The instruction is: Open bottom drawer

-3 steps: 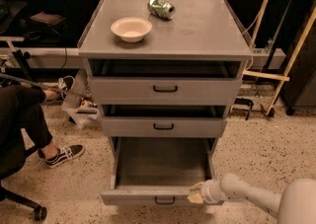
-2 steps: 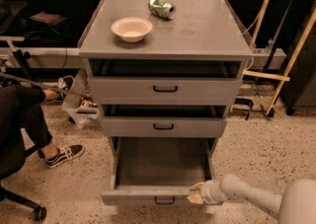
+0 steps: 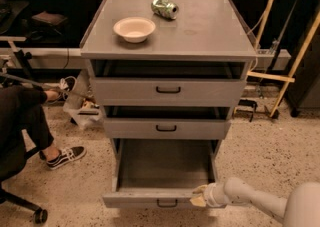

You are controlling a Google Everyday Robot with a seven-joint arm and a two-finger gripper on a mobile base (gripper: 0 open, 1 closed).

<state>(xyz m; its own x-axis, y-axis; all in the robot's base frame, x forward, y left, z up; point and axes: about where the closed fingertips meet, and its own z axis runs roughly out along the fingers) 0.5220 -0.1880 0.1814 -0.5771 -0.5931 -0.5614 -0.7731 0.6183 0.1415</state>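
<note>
Sitting at the right end of the bottom drawer's (image 3: 150, 199) front, the gripper (image 3: 199, 196), clamped or loose cannot be told, has the handle (image 3: 167, 203) to its left.

The arm (image 3: 260, 202) was white, smooth, tubular (ribbed wrist); its cream gripper (image 3: 200, 197) sat at the drawer (image 3: 135, 200) front.

bottom drawer (image 3: 135, 200): matt grey, smooth | gripper (image 3: 199, 196) at its front right corner: smooth pale plastic | can (image 3: 164, 7): shiny metal
</note>
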